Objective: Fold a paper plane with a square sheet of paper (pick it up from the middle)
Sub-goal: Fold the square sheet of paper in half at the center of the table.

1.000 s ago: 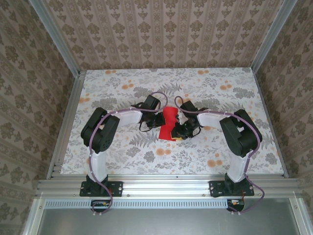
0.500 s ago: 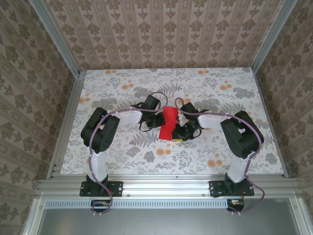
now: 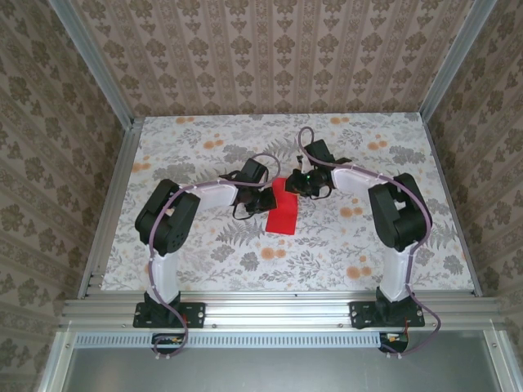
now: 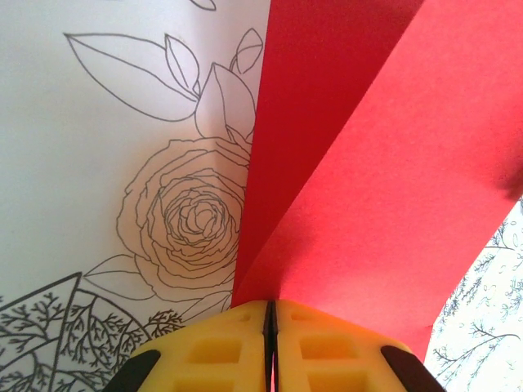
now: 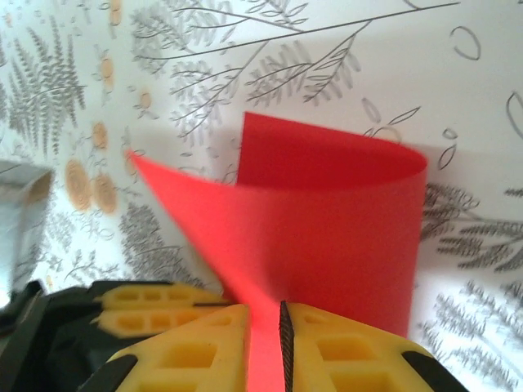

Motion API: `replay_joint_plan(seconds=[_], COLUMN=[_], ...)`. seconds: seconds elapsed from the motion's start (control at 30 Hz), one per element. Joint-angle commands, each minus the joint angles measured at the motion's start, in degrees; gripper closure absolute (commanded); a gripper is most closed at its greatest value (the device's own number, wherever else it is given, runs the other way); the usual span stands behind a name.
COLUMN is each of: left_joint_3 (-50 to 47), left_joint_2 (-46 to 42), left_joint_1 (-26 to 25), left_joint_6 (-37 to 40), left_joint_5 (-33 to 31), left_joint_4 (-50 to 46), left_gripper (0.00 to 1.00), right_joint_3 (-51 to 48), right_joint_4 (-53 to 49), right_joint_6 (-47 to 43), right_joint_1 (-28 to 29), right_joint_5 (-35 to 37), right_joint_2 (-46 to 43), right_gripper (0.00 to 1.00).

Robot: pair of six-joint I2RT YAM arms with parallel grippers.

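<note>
square sheet of paper (image 3: pixel 282 214) sits at centre of table (image 3: pixel 204 261), between both arms, bent over in a loop. left fingers (image 4: pixel 214 351) clamped on its left edge. right fingers (image 5: pixel 343 353) hovering by its far edge.

Two matching arms, left arm (image 3: pixel 166 219) and right arm (image 3: pixel 399 214): chunky black joint housings, white rounded links, black base blocks. A thin purple cable (image 3: pixel 178 320) runs along each arm, with loose loops near wrist and base. The left gripper (image 4: pixel 271 312) and right gripper (image 5: pixel 265 327) have black bodies. The fingers (image 4: pixel 233 353) are yellow, moulded with square recessed pockets. One right finger has a black ridged strip (image 5: pixel 285 336) on its inner edge.
</note>
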Motion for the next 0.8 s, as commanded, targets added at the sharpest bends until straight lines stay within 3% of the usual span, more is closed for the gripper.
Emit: replay_joint_plan(seconds=[0.0,0.47,0.77], left_joint_3=[-0.31,-0.75,-0.18], left_joint_2=[2.50,2.50,2.63], left_joint_1=[-0.32,-0.32,-0.43], left_joint_6=[0.84,1.58,1.75], left_joint_5=[-1.87,-1.71,-1.52], left_joint_4=[-5.80,-7.14,-7.31], left_gripper=[0.88,0.89,0.89], right_joint_3=[1.74,1.77,1.74], right_joint_4=[-0.95,3.15,4.99], right_joint_6=[-0.65,1.31,-0.11], right_joint_1=[0.13,-4.94,-4.23], right_joint_5=[-1.48,0.85,-1.97], right_joint_2=[2.45,7.89,3.17], right_gripper=[0.81,0.80,0.80])
